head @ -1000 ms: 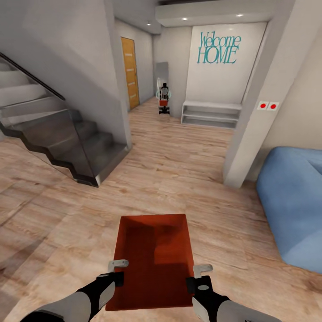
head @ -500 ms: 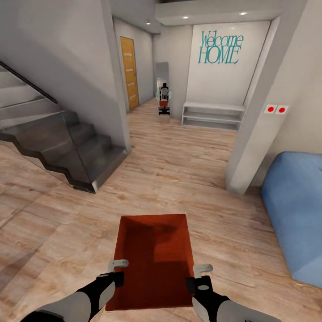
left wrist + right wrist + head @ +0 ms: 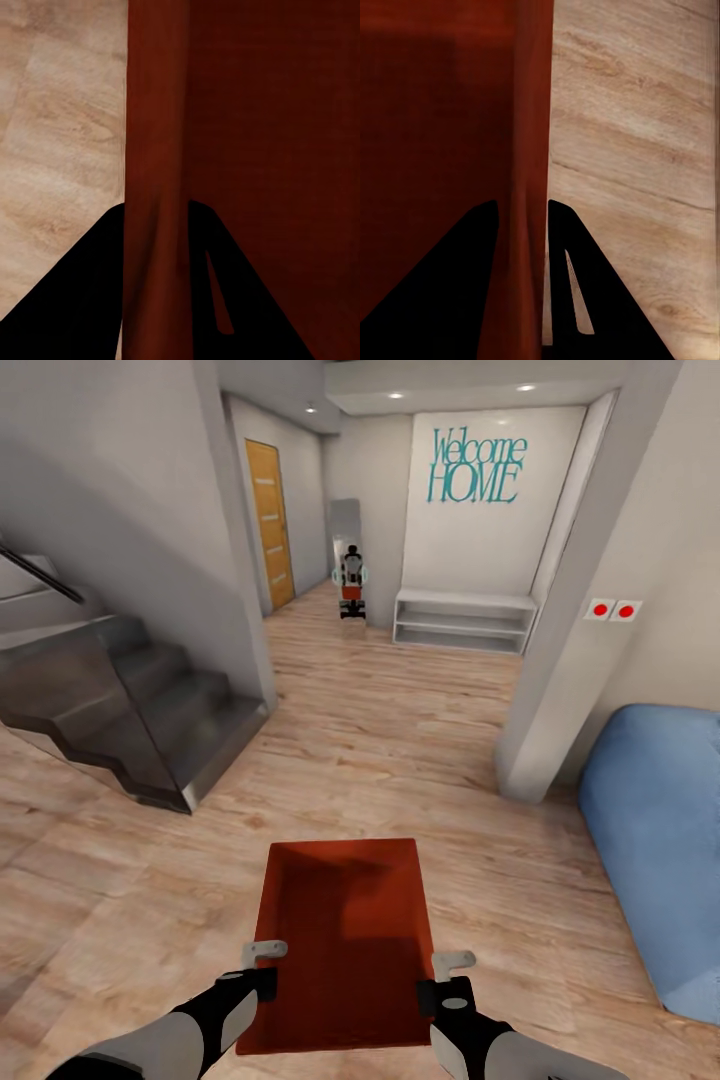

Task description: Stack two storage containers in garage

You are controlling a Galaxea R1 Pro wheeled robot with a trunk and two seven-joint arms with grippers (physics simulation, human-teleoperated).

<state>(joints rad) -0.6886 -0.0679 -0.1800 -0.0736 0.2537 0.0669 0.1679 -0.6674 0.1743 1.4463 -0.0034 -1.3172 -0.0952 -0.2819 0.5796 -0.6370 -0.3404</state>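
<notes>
I hold one orange-red open-top storage container [image 3: 345, 945] level in front of me, above the light wood-plank floor of the living room. My left gripper [image 3: 262, 968] is shut on its left wall [image 3: 154, 187], one finger inside and one outside. On the opposite side my right gripper [image 3: 445, 980] is shut on the right wall [image 3: 531, 150] the same way. The container's ribbed bottom is bare. The garage is out of view.
A hallway opens ahead with a white low shelf [image 3: 462, 622] under "Welcome HOME" lettering, a mirror [image 3: 345, 550] showing the robot, and an orange door [image 3: 268, 525]. Dark stairs [image 3: 130, 705] with a glass side stand left. A wall pillar [image 3: 560, 660] and blue sofa [image 3: 655, 840] stand right.
The whole view has shifted: the stairs have slid left and the hallway has come closer, so the base is moving forward. Container and both grippers keep the same pose.
</notes>
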